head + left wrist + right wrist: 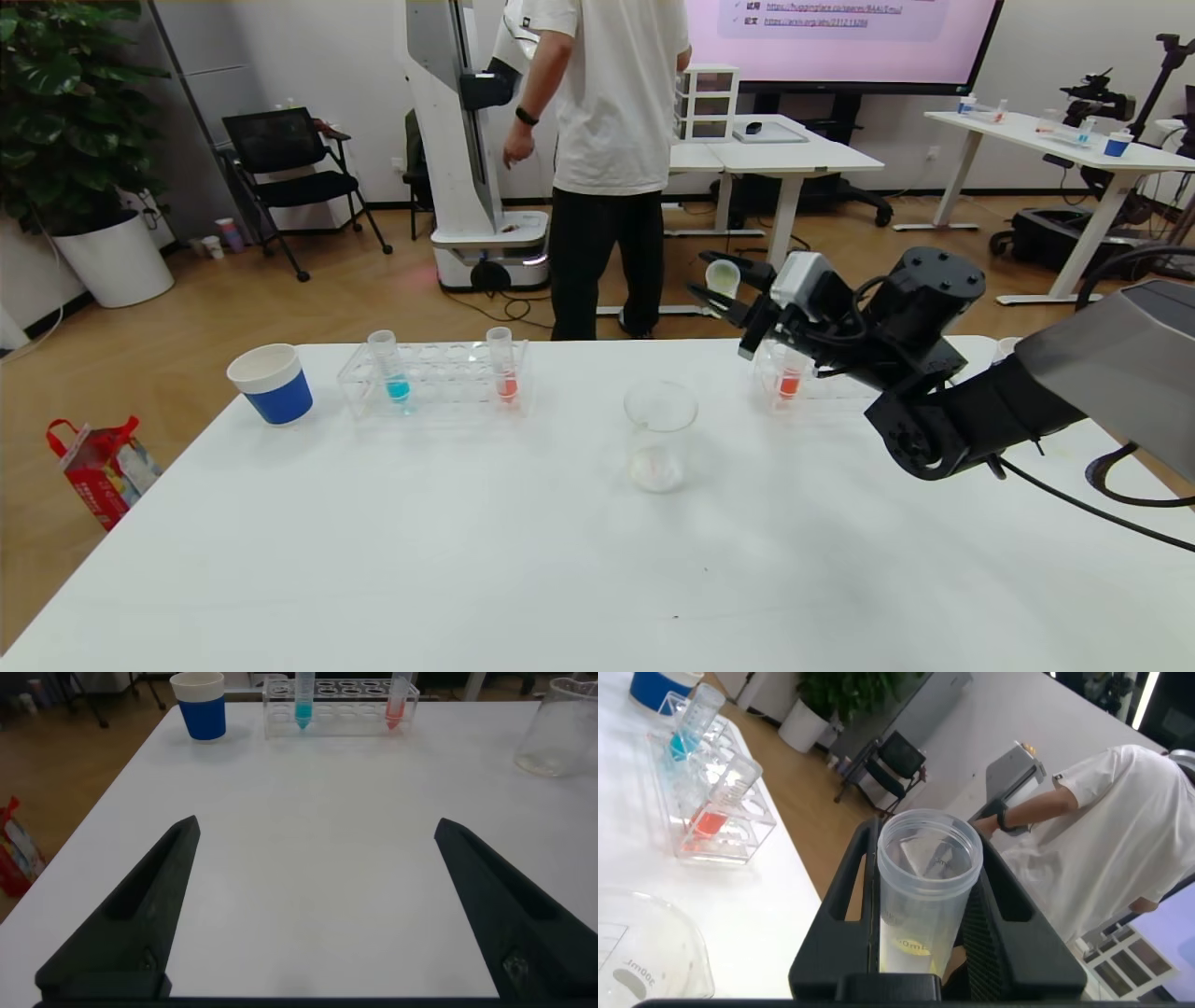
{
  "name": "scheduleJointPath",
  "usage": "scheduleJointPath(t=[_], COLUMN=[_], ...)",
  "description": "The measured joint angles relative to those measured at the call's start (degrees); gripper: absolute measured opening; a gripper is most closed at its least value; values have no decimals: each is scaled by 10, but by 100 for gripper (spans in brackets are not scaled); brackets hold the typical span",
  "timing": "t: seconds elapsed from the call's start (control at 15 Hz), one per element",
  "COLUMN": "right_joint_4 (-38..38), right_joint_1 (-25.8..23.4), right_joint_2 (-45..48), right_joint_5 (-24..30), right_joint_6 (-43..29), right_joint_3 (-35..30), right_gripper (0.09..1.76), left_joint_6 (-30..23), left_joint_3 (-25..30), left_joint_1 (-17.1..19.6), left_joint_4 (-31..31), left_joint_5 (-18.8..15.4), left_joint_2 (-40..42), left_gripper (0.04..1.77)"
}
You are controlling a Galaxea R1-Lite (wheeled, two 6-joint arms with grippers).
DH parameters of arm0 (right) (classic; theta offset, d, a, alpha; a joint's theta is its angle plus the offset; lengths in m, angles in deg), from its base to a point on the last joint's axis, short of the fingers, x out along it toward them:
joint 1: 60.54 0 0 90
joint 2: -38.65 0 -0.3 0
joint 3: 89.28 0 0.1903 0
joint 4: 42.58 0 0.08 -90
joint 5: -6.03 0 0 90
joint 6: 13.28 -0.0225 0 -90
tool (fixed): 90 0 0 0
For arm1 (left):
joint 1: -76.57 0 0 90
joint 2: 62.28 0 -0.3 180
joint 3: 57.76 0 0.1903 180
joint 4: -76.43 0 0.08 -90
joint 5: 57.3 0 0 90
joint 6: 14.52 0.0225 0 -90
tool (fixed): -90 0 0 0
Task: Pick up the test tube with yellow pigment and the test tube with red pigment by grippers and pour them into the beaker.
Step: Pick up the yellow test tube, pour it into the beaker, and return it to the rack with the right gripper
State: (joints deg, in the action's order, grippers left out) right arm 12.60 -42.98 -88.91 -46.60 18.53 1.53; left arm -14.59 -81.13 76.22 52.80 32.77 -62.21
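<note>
1. We've got the slim clear plastic test tube with yellow pigment (929,891) clamped between the fingers of the black two-finger right gripper (724,285), held up in the air beyond the table's far edge, tilted with its open rim pointing left.
2. The small clear glass beaker (660,435) sits mid-table, below and left of that tube, with only a whitish trace at the bottom.
3. The test tube with red pigment (504,366) stands upright in the clear plastic rack (434,378), alongside a tube with blue liquid (390,367).
4. Our black left gripper (313,905) hangs low over the white table (448,560), fingers spread wide, holding nothing.
5. A blue-and-white paper cup (271,383) stands left of the rack.
</note>
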Motion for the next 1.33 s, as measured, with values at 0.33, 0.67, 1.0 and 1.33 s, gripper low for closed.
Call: scheduleJointPath(t=[0.33, 0.67, 1.0, 1.33], right_joint_4=[-2, -1, -6, -14], right_joint_1=[9, 14, 27, 29], right_joint_2=[-34, -57, -63, -76], right_joint_5=[36, 91, 110, 128], right_joint_6=[104, 204, 278, 361], right_joint_3=[7, 25, 29, 41], right_gripper=[51, 51, 51, 51], left_joint_6=[0, 0, 0, 0], left_joint_3=[0, 0, 0, 0], left_joint_1=[0, 0, 0, 0], left_joint_4=[0, 0, 0, 0], left_joint_5=[0, 0, 0, 0], left_joint_2=[0, 0, 0, 0], left_gripper=[175, 175, 175, 175])
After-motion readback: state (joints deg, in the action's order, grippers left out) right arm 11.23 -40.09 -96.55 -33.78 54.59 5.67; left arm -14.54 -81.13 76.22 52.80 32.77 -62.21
